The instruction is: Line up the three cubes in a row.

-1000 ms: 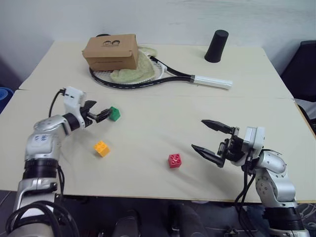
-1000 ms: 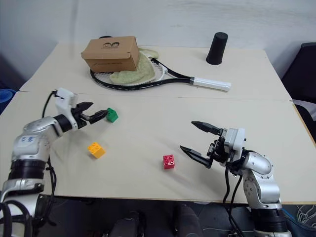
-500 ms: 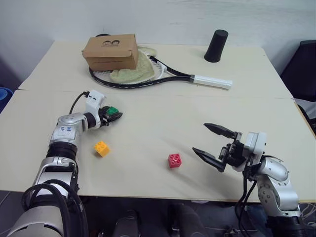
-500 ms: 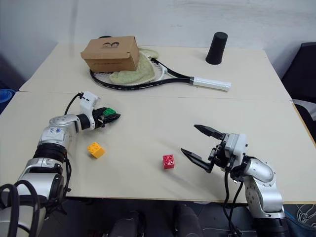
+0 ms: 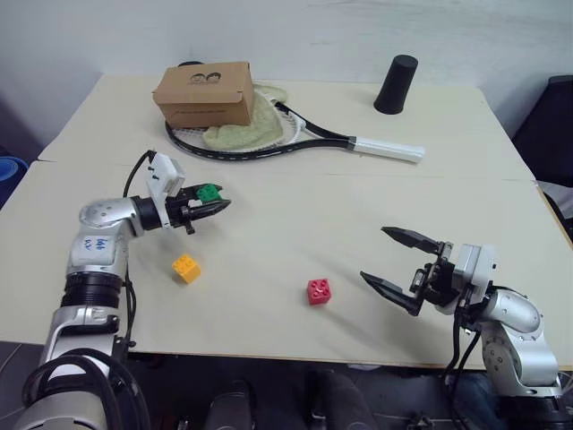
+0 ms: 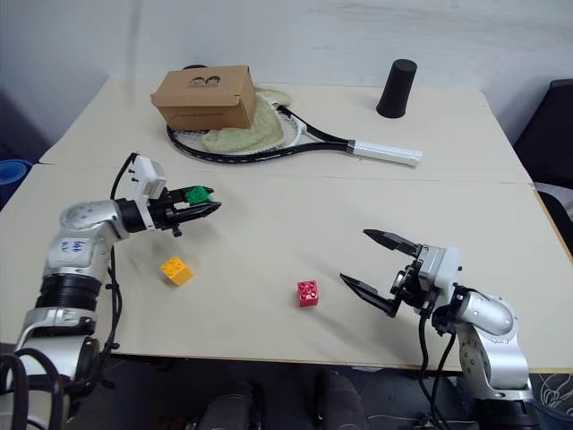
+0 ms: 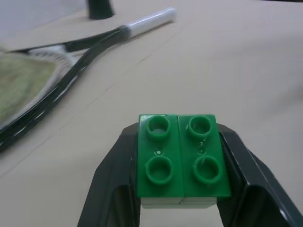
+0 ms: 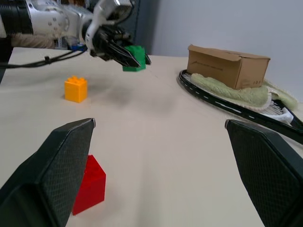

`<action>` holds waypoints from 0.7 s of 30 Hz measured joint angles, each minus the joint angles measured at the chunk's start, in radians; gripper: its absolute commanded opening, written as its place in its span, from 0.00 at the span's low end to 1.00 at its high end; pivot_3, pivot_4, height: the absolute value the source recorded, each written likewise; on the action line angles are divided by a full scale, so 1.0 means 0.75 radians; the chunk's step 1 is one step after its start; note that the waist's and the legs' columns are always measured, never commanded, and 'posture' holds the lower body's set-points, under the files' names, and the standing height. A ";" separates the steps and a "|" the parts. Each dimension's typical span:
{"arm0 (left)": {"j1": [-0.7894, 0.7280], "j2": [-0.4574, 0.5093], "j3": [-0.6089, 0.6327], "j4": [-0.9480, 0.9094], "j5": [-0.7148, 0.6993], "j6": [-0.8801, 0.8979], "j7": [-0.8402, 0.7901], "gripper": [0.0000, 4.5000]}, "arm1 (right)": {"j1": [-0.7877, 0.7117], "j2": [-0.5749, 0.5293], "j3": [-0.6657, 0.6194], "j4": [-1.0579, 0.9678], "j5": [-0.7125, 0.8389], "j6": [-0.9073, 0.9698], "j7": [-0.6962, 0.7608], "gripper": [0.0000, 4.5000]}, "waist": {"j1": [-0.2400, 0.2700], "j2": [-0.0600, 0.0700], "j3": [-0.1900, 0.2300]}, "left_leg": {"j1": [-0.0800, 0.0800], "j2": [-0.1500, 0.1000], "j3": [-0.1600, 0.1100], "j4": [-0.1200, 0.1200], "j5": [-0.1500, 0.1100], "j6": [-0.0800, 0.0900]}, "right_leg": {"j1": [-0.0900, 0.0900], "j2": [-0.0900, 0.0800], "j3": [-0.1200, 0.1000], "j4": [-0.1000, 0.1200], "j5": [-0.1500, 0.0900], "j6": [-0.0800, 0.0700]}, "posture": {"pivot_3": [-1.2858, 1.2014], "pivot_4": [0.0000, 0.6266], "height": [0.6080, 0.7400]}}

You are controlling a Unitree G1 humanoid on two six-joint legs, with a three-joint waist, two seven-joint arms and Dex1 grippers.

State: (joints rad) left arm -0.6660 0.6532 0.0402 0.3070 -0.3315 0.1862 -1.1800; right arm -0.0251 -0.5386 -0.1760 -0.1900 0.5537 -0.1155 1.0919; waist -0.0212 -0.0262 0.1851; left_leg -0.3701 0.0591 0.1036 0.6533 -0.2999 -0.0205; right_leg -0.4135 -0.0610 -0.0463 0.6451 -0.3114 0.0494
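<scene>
Red cube point(image 5: 317, 291) sits nearest the table's front edge, with the right gripper point(image 5: 400, 269) just beside it, fingers spread wide and holding nothing, probably waiting its turn. To the left lies the orange-yellow cube point(image 5: 185, 268), also loose on the table point(image 5: 269, 224). Further back, the left gripper point(image 5: 208, 207) is clamped on the green cube point(image 7: 181, 153), one black finger on each side and the studs facing up; it looks lifted clear of the surface, likely so it can be carried toward the other two to form the row. Beyond, well apart, lie a racket point(image 5: 295, 139), a cardboard box point(image 5: 204, 92) and a black cup point(image 5: 395, 84)
</scene>
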 measured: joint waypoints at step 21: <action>0.278 -0.041 -0.452 -0.468 0.222 0.118 0.011 0.34 | 0.172 -0.115 -0.041 -0.060 0.053 0.024 0.121 1.00 | -0.005 0.000 0.000 | 0.001 0.001 -0.001 0.002 -0.004 0.007 | 0.002 0.002 0.001 0.000 0.000 0.000 | 0.52 0.24 1.00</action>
State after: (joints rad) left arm -0.4578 0.6225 -0.2987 -0.0441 -0.1647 0.2744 -1.1718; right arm 0.1039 -0.6245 -0.2071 -0.2347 0.5931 -0.0974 1.1827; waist -0.0249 -0.0261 0.1850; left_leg -0.3693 0.0601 0.1025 0.6548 -0.3027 -0.0155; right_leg -0.4123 -0.0595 -0.0454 0.6453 -0.3116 0.0495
